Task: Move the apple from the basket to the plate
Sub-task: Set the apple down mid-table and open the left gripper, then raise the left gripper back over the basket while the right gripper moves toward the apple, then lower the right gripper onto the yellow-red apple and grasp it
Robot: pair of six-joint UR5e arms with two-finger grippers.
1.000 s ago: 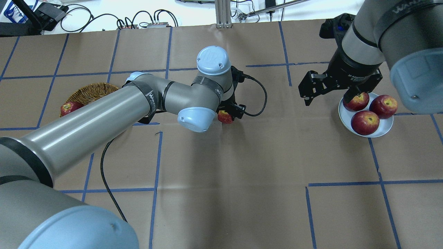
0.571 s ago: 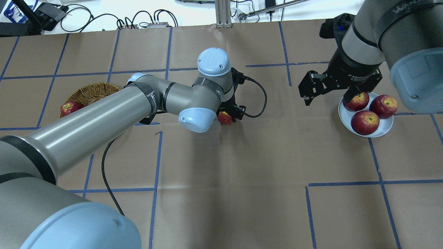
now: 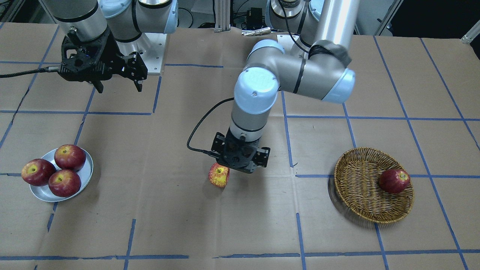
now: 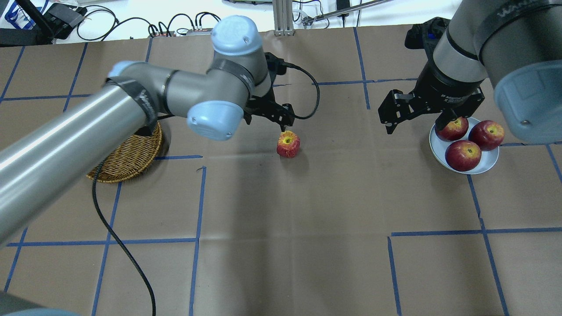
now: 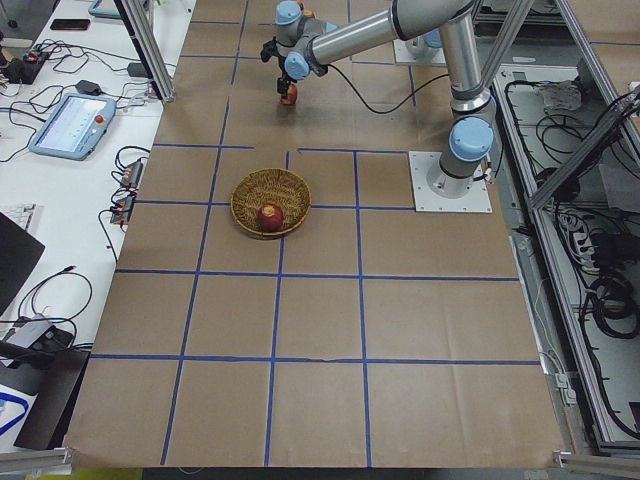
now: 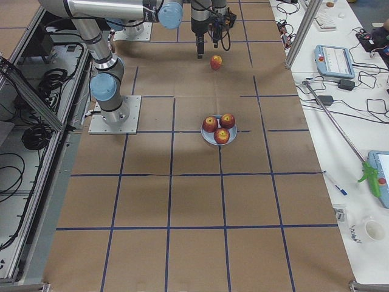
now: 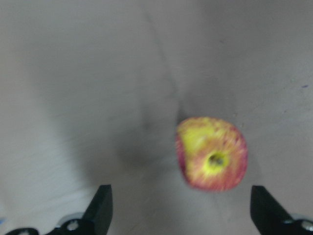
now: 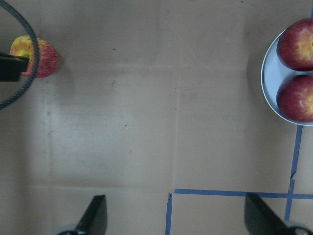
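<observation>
The yellow-patched red apple [image 4: 288,144] stands alone on the brown table, midway between the basket [image 4: 127,153] and the plate [image 4: 439,151]. It also shows in the front view [image 3: 219,174] and the left wrist view [image 7: 212,153]. My left gripper [image 4: 265,118] is open and empty, raised just beyond the apple, which lies between its fingertips [image 7: 100,208] in the wrist view. My right gripper [image 4: 417,125] is open and empty, hovering left of the plate. The apple also shows at the right wrist view's far left [image 8: 34,56].
Three dark red apples [image 4: 463,155] fill the plate [image 3: 88,172]. One dark red apple [image 3: 393,180] lies in the basket [image 3: 360,187]. The left arm's black cable [image 4: 131,272] trails over the table. Cables and boxes line the far edge.
My left gripper has drawn up and away from the apple, toward the far left. The apple now stands free on the table. The right arm has not moved.
</observation>
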